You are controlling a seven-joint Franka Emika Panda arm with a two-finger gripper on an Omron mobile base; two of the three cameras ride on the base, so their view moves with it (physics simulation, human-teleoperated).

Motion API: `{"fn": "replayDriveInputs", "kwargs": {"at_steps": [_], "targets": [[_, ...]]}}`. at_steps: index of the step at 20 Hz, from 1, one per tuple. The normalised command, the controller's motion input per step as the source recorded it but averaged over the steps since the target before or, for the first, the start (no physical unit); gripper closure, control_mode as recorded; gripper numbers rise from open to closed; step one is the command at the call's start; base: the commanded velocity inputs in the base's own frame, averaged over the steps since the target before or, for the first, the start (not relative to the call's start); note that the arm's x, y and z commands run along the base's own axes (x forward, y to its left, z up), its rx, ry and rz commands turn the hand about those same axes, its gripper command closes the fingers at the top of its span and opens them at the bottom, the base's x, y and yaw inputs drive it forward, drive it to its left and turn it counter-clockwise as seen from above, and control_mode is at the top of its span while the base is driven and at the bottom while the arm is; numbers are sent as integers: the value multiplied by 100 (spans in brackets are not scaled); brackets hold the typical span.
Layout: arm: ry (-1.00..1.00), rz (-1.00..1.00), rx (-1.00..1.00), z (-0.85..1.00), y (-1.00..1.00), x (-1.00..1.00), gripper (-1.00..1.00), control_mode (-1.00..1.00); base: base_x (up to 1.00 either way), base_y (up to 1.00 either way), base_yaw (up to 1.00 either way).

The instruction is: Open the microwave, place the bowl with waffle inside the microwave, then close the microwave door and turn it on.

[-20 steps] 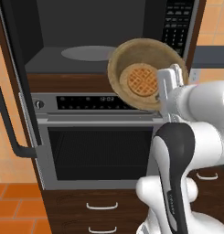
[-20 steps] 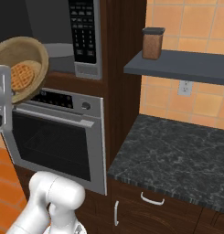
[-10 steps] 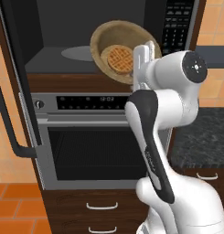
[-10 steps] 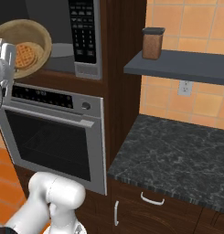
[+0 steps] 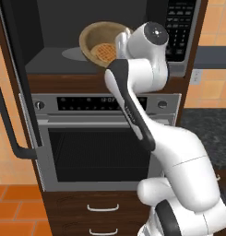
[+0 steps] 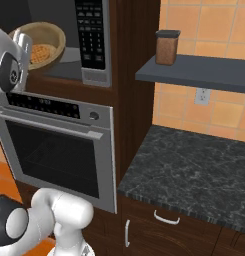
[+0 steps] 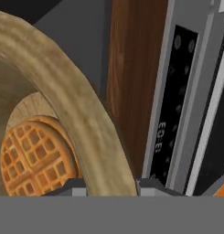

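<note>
The microwave (image 5: 50, 27) stands open, its dark inside and round grey turntable (image 5: 73, 54) showing. The microwave door (image 5: 15, 87) is swung out to the left, its dark bar handle (image 5: 8, 124) facing me. The tan bowl with waffle (image 5: 101, 42) hangs tilted at the mouth of the cavity, just above the turntable's right part. My gripper (image 5: 119, 44) is shut on the bowl's right rim. In the hand view the rim (image 7: 81, 119) runs between my gripper (image 7: 109, 186) tips, the waffle (image 7: 35, 160) to the left. The right base view shows the bowl (image 6: 40, 44) left of the keypad (image 6: 91, 35).
A steel oven (image 5: 100, 138) with two knobs sits right under the microwave. To the right are a dark stone counter (image 6: 194, 170) and a grey shelf (image 6: 204, 75) carrying a brown jar (image 6: 166, 47). Drawers (image 5: 103, 207) lie below the oven.
The arm has swung up and leftward, carrying the bowl from in front of the oven's control strip to the microwave opening. The grip on the rim has stayed the same.
</note>
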Motion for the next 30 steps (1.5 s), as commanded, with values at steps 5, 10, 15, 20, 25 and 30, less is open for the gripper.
{"fn": "replayDriveInputs", "kwargs": {"at_steps": [5,10,15,20,25,30], "targets": [[0,-9,0,11,1,78,100,-100,0,0,0],[2,-9,0,12,9,76,100,-100,0,0,0],[1,-1,-4,2,23,81,100,-100,0,0,0],[4,0,-6,0,22,85,100,-100,0,0,0],[16,-1,-1,-10,2,71,100,-100,0,0,0],[7,-3,0,-28,1,32,-100,-100,0,0,0]]}}
